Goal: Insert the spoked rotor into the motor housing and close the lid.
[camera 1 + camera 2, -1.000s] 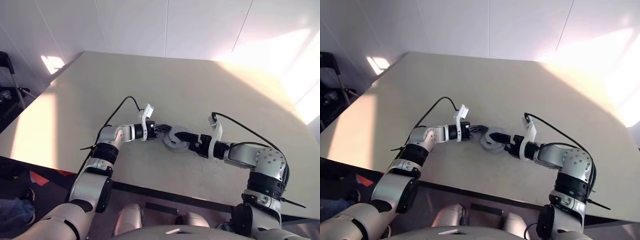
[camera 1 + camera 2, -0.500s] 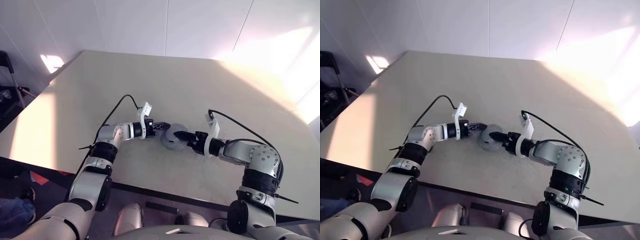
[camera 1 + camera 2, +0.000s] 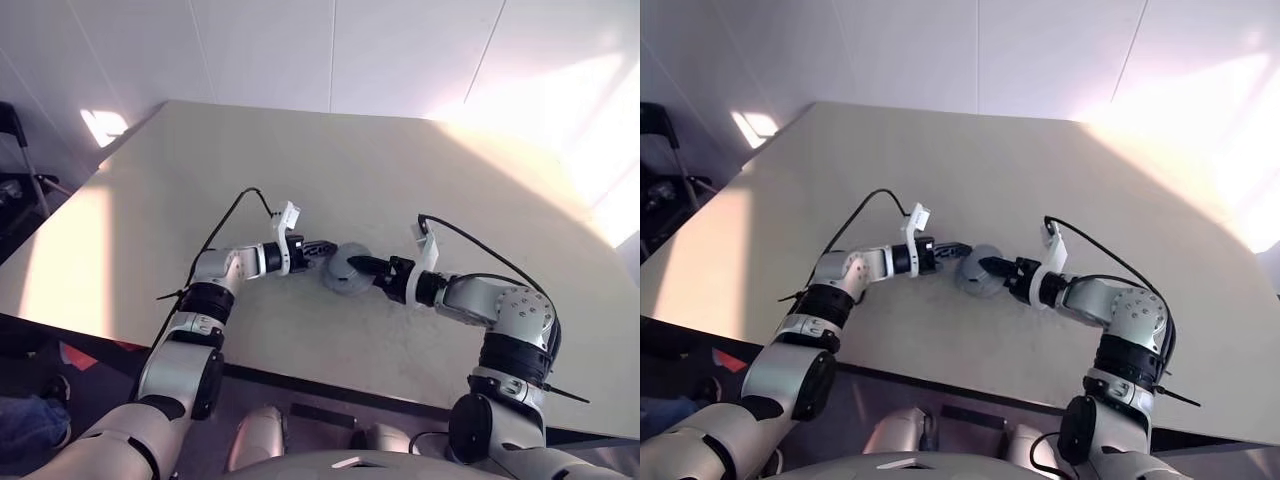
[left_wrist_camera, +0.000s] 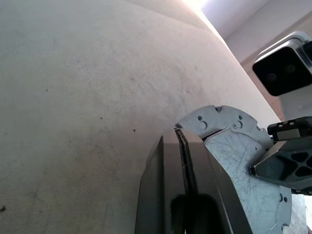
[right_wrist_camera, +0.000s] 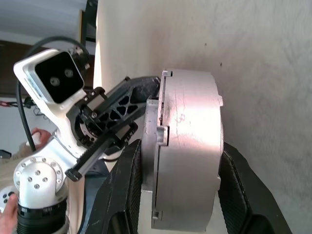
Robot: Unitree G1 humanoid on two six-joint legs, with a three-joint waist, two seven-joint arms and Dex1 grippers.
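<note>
While raised over the table (image 3: 420,190), the motor housing (image 5: 187,151) is clamped across its thickness by the right gripper (image 5: 180,195), its rim flange pinched by the closed left gripper (image 4: 183,161).

Beige table (image 3: 300,160), white panel wall (image 3: 300,50) behind, sun patch at rt.
</note>
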